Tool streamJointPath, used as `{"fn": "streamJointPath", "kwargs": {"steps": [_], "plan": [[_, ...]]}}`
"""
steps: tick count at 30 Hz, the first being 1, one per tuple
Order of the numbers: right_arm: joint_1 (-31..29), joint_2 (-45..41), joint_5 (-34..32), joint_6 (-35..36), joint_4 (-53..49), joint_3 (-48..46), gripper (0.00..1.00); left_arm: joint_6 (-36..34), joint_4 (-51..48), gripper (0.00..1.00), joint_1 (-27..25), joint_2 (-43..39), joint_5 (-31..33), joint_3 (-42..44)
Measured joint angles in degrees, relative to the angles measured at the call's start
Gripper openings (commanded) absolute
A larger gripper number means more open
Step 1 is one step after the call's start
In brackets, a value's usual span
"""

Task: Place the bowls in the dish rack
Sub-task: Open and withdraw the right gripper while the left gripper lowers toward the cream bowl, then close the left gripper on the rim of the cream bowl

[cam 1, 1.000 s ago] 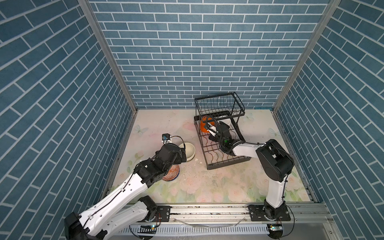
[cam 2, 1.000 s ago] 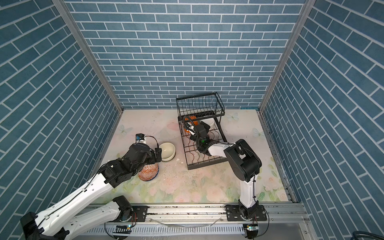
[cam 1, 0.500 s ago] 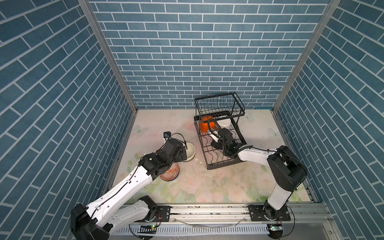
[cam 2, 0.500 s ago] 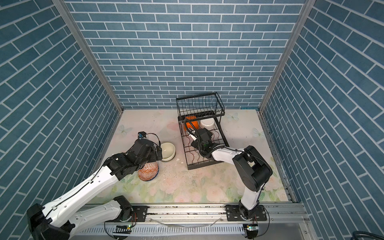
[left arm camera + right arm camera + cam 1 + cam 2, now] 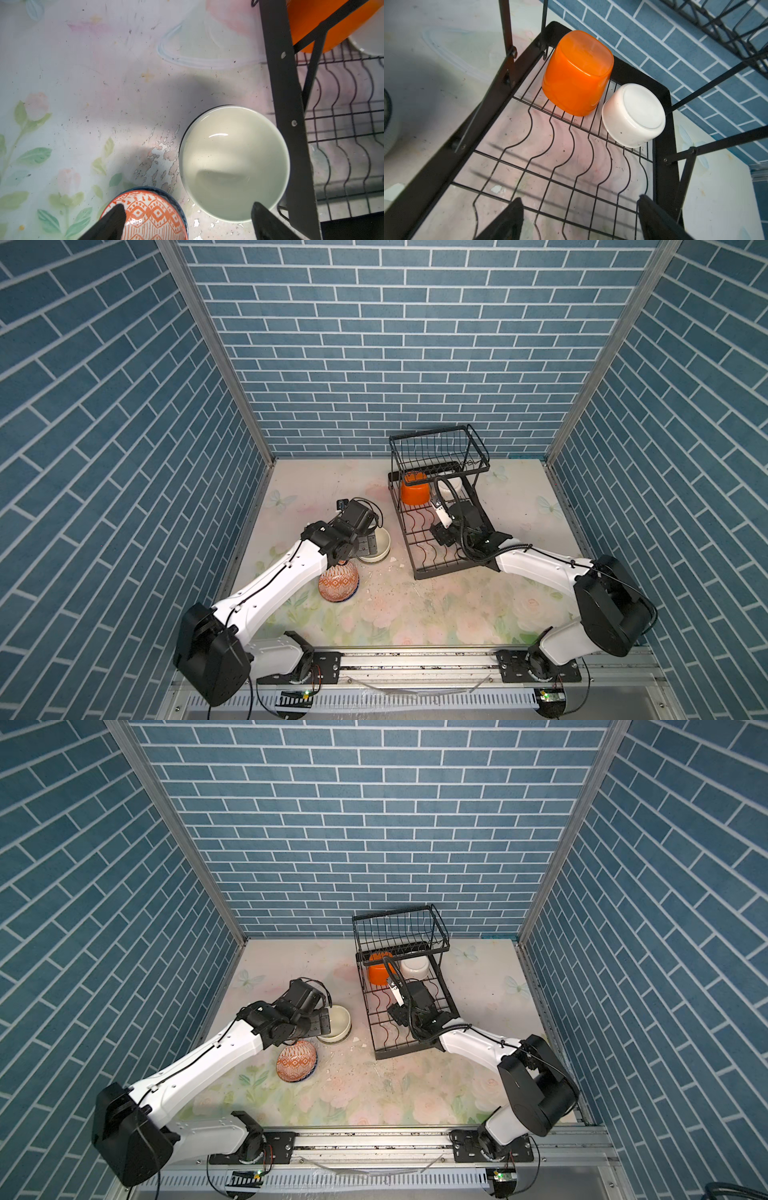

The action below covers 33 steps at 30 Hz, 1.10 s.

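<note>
Beneath black wire dish rack basket: glossy round orange bowl.

So the left wrist cam is looking straight down at the floral mat, pretty scuffed and flaking in spots. A pale green bowl sits upright and empty, a little to the left of the dish rack. An orange patterned bowl sits just beside it, not touching. The left gripper has its two black fingertips spread wide with nothing between them. An orange bowl sits in the rack.
</note>
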State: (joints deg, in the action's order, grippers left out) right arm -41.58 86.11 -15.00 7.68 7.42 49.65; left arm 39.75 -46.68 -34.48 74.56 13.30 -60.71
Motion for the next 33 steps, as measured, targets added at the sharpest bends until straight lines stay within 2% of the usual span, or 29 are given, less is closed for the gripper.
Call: {"fn": "streamJointPath", "kwargs": {"steps": [5,9,16,25,33], "plan": [[0.0,-2.49,2.03,-5.03,-4.07,0.0,0.82,-0.63,-1.22,0.86,0.15,4.48,-0.13,-2.05],[0.0,-3.63,4.98,-9.7,-9.53,0.35,0.72,-1.03,-1.75,0.79,0.31,6.03,-0.13,-2.56],[0.0,-5.88,9.86,-16.68,-17.97,1.11,0.7,-1.46,-2.36,0.67,0.39,9.66,-1.09,-3.56],[0.0,-12.52,9.75,-18.51,-23.65,1.36,0.7,-1.46,-2.97,0.54,0.39,12.48,-1.2,-3.61],[0.0,-12.87,9.38,-19.04,-24.17,1.36,0.69,-1.44,-2.93,0.39,0.39,15.21,-1.16,-3.74]]}}
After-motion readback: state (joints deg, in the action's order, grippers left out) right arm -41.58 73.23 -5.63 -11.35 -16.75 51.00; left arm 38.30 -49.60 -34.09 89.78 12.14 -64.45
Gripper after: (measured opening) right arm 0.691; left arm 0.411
